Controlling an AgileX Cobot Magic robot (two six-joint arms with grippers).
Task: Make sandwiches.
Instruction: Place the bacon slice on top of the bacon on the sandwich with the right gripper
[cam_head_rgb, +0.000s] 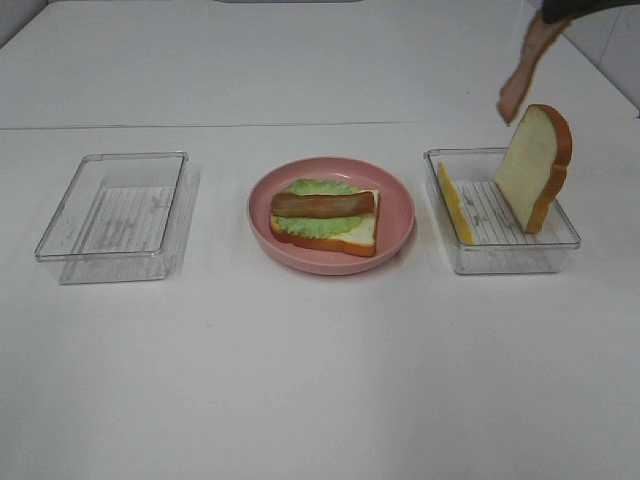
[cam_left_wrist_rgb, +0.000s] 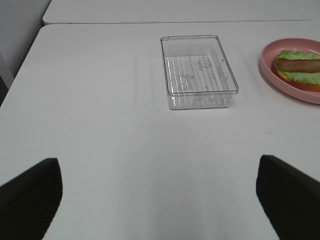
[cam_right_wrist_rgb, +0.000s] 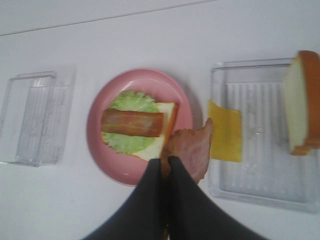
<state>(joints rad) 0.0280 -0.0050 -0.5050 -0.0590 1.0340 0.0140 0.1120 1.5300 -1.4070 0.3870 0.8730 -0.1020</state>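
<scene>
On the pink plate (cam_head_rgb: 400, 215) lies a bread slice (cam_head_rgb: 358, 234) with a green lettuce leaf (cam_head_rgb: 312, 222) and one brown sausage (cam_head_rgb: 322, 205) on top. My right gripper (cam_right_wrist_rgb: 165, 165) is shut on a bacon strip (cam_head_rgb: 522, 75) and holds it high above the right clear tray (cam_head_rgb: 510, 255). In that tray a second bread slice (cam_head_rgb: 535, 167) stands upright and a yellow cheese square (cam_head_rgb: 454, 203) leans on the left wall. My left gripper (cam_left_wrist_rgb: 160, 195) is open and empty, high over the table near its left side.
An empty clear tray (cam_head_rgb: 115, 215) stands left of the plate; it also shows in the left wrist view (cam_left_wrist_rgb: 199, 71). The white table (cam_head_rgb: 300, 380) stretches bare in front. A table seam (cam_head_rgb: 150, 126) runs behind the trays.
</scene>
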